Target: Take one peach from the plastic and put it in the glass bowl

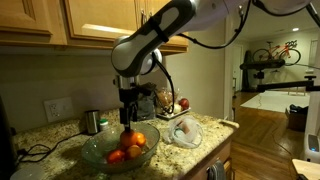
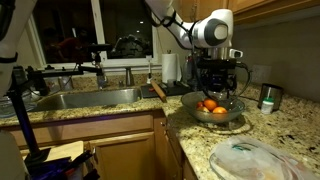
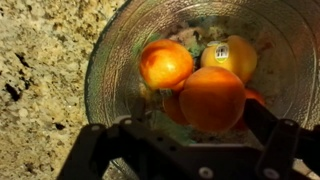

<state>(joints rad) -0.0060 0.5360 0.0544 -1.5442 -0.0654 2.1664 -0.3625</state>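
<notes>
Peach (image 3: 212,98): lies in the glass bowl (image 3: 110,60), right under the gripper (image 1: 128,118), leaning on the other peaches (image 3: 166,63). Sits low in the middle of the glass bowl, so cannot roll out.

Gripper: hangs just above the glass bowl, fingers (image 3: 280,140) spread wide on both sides of the peach, not touching it. Holds nothing. Opened wide like that, most likely, to leave the fruit behind and not drag it back up.

Plastic (image 1: 186,131): lies on the counter (image 1: 55,142) just beside the glass bowl, with something round inside, too small to tell. Kept close to the glass bowl, probably to make the carry short.

Steel cup (image 1: 92,121): stands near the glass bowl, on the side away from the plastic, out of the way.

Looks like the job is almost done. Needs only a straight lift up from the glass bowl, with no bump on the rim.
</notes>
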